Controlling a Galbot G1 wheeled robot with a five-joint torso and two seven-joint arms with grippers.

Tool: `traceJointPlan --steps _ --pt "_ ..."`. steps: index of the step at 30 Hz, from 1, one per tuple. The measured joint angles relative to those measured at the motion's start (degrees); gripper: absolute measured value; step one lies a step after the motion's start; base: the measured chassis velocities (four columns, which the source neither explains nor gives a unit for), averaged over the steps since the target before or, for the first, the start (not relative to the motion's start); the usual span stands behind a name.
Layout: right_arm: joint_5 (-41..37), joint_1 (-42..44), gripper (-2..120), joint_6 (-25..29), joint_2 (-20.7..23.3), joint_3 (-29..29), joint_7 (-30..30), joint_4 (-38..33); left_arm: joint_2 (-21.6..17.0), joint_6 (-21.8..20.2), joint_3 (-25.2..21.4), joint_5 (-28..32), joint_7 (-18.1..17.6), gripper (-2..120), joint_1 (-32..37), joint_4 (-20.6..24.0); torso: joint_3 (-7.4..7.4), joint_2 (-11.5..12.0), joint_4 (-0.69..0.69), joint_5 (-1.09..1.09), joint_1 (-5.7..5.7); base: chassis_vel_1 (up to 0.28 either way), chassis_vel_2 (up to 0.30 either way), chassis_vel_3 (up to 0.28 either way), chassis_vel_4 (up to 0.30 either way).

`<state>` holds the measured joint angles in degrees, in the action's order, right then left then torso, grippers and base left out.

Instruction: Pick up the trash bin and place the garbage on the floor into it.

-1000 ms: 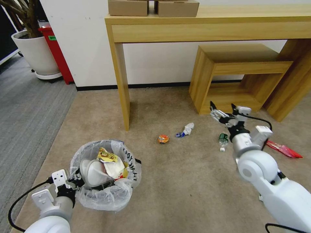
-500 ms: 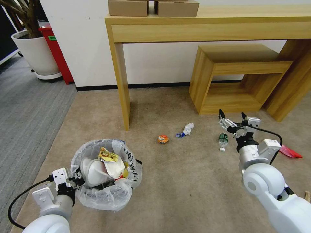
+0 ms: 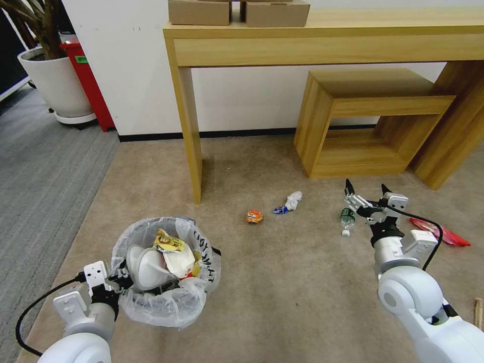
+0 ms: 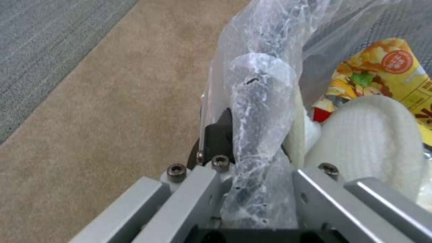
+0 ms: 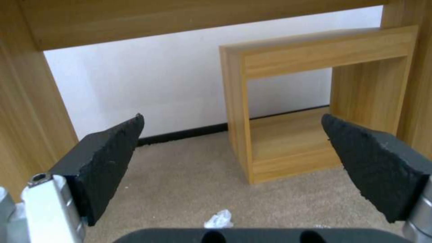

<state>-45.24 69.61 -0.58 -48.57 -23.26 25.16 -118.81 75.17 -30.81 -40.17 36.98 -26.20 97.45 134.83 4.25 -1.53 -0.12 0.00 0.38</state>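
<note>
1. The floor (image 3: 282,282) is beige-tan carpet, w/ wide open room between the trash bin and the right arm; grey ribbed carpet (image 3: 40,171) borders it on the bin's far-left side.
2. The long wooden table (image 3: 327,40) stands against the white wall beyond the bin; its leg (image 3: 189,136) comes down onto the beige carpet behind the bin. A low wooden stool (image 3: 368,121) sits under the table, farther to the right.
3. The trash bin (image 3: 166,272) sits near the robot, lined w/ a crinkly plastic bag; inside are a yellow wrapper (image 3: 166,242) and a white slipper (image 3: 143,267).
4. Left gripper (image 3: 118,282) is clamped on the bin's left rim, bag plastic pinched between the fingers (image 4: 216,141).
5. Right gripper (image 3: 368,194) hangs well to the right of the bin, jaws spread wide, nothing between them.
6. Garbage relative to the bin: orange wrapper (image 3: 254,217) nearest, to its right and beyond; crumpled white tissue (image 3: 292,200) past that; green-label bottle (image 3: 347,219) just beside the right gripper; red wrapper (image 3: 443,233) farthest right.
</note>
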Motion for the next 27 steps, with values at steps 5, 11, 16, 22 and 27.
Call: traceJointPlan --steps 5,11,16,22,27 --pt "2.2 0.9 100 0.2 -1.7 -0.3 0.2 0.1 -0.8 0.0 -0.1 0.1 0.1 1 -0.2 -0.2 0.00 0.0 0.00 0.00 0.00 -0.101 0.078 0.092 -0.101" --pt "4.3 2.4 100 0.3 -3.4 -1.3 -0.1 0.2 -1.0 0.2 0.2 0.2 0.1 1 -0.5 -0.7 0.00 0.0 0.00 -0.01 0.00 -0.184 0.182 0.180 -0.187" --pt "5.6 4.2 100 0.9 -4.0 -2.9 -1.0 0.8 -1.0 0.3 0.3 0.2 0.1 1 -1.0 -1.0 0.00 0.0 -0.01 0.00 0.00 -0.188 0.191 0.180 -0.189" --pt "6.2 4.9 100 1.3 -4.5 -2.9 -1.5 0.8 -0.6 0.7 0.5 -0.4 0.2 1 -0.3 -1.0 0.00 0.0 -0.01 0.00 0.00 -0.147 0.148 0.143 -0.139" --pt "6.2 4.9 100 1.3 -4.5 -2.9 -1.5 0.7 -0.2 1.0 0.4 -0.9 0.3 1 0.4 -0.6 0.00 0.0 -0.01 0.00 0.00 -0.148 0.159 0.148 -0.150"
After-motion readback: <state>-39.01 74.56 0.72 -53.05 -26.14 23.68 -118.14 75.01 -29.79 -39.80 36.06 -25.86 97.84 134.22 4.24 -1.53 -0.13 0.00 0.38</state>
